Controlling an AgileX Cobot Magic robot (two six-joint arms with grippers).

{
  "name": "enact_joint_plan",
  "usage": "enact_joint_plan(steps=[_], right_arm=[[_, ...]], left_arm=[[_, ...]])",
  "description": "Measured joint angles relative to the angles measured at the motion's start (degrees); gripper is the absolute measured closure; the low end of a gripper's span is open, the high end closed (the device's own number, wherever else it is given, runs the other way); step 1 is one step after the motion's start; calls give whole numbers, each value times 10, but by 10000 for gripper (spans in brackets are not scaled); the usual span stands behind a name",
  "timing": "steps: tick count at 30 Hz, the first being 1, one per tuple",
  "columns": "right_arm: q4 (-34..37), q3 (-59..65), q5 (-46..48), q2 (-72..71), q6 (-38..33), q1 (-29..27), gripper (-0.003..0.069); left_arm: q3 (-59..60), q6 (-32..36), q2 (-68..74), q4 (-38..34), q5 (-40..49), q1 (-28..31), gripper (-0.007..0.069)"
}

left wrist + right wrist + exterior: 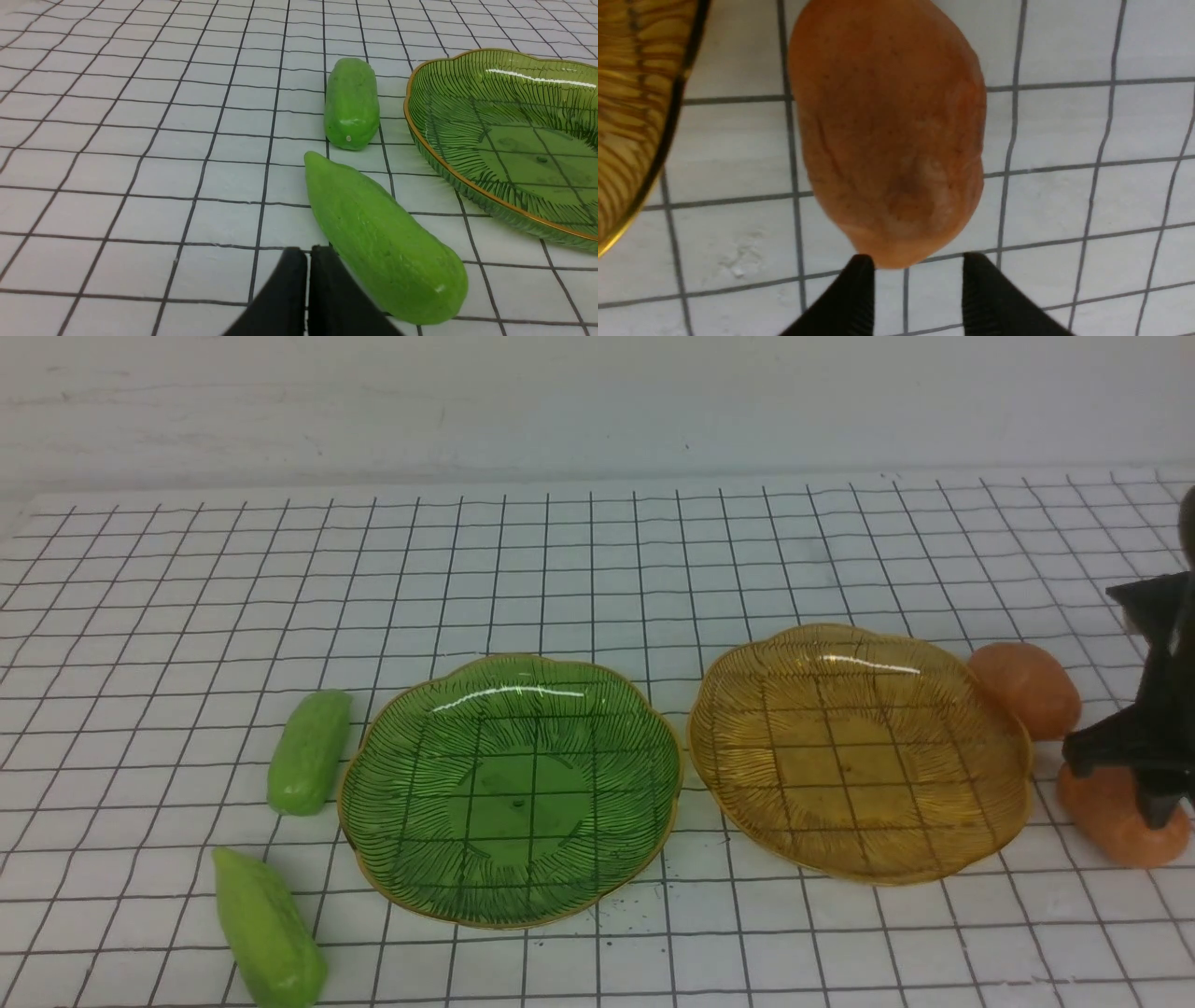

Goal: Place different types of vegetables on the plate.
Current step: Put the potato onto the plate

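The right gripper (pixel 919 257) is partly open. Its two black fingertips (pixel 861 266) stand apart, with a gap narrower than the near potato (pixel 887 130), and they sit at the blunt end of this potato, one on each side of its tip. One fingertip seems to touch the skin, but I cannot tell this for sure. The potato lies on the checked cloth (pixel 597 551).

The left gripper (pixel 308 254) is closed, finger against finger with only a thin line between them, and it holds nothing. It is well above the cloth, on the robot's side of the near cucumber (pixel 383 238).

I take the green plate (pixel 509 660) as the mark. Both cucumbers lie on its left: the far cucumber (pixel 310 751) is just beside its rim, and the near one is closer to the robot. The amber plate (pixel 859 756) is just on its right, with the rims near but apart. Both potatoes lie beyond the amber plate, on the side away from the green plate. The far potato (pixel 1027 686) is against the amber rim, and the near one is apart from it. All four vegetables are on the cloth, outside the plates. Behind the green plate the cloth stretches wide up to the wall.

The front view shows the right gripper only as a dark shape at the picture's edge, covering part of the near potato. Its opening shows only in the right wrist view. The left gripper shows only in its own wrist view.
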Motion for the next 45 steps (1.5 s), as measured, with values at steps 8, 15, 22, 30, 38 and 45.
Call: enact_joint_plan(steps=[8,15,22,30,38,45], right_arm=[[8,-3,-47,5,15,0,47],[31,-4,-77,27,16,0,29],[-17,-5,-67,63,16,-1,99],[-19,-59,3,68,6,-3,158],[107,-177,17,48,-8,-3,158],[251,-196,18,55,-109,42,158]], left_arm=[[0,0,0,0,0,0,632],[0,0,0,0,0,0,632],[0,0,0,0,0,0,632],[0,0,0,0,0,0,632],[0,0,0,0,0,0,632],[0,0,0,0,0,0,632]])
